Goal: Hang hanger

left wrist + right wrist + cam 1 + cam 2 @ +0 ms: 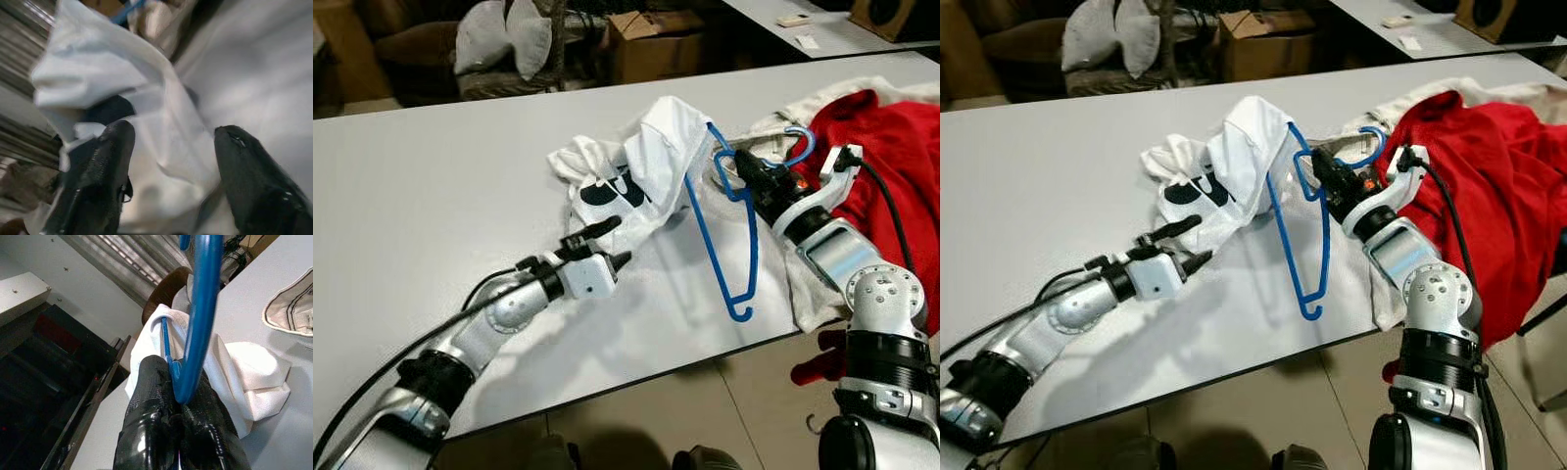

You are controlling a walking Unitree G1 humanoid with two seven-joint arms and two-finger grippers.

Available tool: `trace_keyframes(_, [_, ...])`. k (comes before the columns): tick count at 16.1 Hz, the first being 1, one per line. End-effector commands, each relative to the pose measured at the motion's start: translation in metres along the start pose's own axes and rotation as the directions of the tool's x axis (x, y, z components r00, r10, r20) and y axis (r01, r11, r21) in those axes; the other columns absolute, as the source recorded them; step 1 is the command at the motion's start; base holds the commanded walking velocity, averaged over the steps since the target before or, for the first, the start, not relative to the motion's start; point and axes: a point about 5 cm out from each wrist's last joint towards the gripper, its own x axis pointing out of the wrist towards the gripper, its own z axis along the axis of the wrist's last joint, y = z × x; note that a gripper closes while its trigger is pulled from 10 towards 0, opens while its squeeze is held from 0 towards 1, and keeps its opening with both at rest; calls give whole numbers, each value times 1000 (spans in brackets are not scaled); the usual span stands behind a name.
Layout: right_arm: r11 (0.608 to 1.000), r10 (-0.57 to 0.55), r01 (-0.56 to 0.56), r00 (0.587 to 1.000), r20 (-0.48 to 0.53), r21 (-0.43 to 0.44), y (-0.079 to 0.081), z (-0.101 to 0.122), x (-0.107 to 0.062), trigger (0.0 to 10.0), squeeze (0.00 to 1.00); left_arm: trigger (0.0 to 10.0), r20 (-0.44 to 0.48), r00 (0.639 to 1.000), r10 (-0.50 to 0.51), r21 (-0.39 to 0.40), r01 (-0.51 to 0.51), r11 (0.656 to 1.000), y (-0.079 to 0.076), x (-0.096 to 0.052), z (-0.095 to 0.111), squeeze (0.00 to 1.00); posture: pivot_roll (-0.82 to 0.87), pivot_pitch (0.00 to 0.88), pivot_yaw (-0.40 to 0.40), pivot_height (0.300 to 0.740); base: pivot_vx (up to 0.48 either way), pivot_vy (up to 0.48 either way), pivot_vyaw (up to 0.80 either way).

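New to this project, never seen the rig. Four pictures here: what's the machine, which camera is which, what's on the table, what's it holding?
It is a humanoid robot with two silver arms, each ending in a two-fingered black end effector. The two wide pictures come from a stereo camera on its head, looking down at a grey table. The two close pictures come from cameras on each wrist, looking along the fingers.

On the table lie a white shirt with a dark print, a red garment and some pale cloth under it.

The right end effector is shut on a blue hanger near its hook; one end of the hanger is tucked into the white shirt and lifts it. The right wrist view shows the fingers pinching the blue plastic.

The left end effector is open, its fingers on either side of the shirt's edge, not yet gripping.
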Motion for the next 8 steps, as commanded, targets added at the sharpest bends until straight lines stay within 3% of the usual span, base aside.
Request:
trace_keyframes(1, [999,29,-29,999,16,-14,7,6,1,10000,0,10000,-31,999,-20,23,20,1000,-1,5,-3,67,-121,0,-6,740,0,0,0])
trace_keyframes(2, [999,30,-30,999,14,-12,8,5,1,10000,0,10000,-79,996,-51,10,52,999,-7,11,-9,0,-123,0,-5,740,0,0,0])
trace_keyframes(5, [1000,29,-29,999,16,-8,8,5,1,10000,0,10000,-144,986,-82,0,83,997,-16,18,-19,0,-128,0,-2,740,0,0,0])
trace_keyframes(7, [1000,28,-28,999,22,-5,8,5,1,10000,0,10000,-175,984,-45,4,46,999,-11,19,-23,0,-128,0,-2,740,0,0,0])
trace_keyframes(8, [1000,27,-27,999,25,-4,8,5,0,10000,0,4667,-199,980,0,18,3,1000,-4,18,-26,0,-128,0,-2,740,0,0,0])
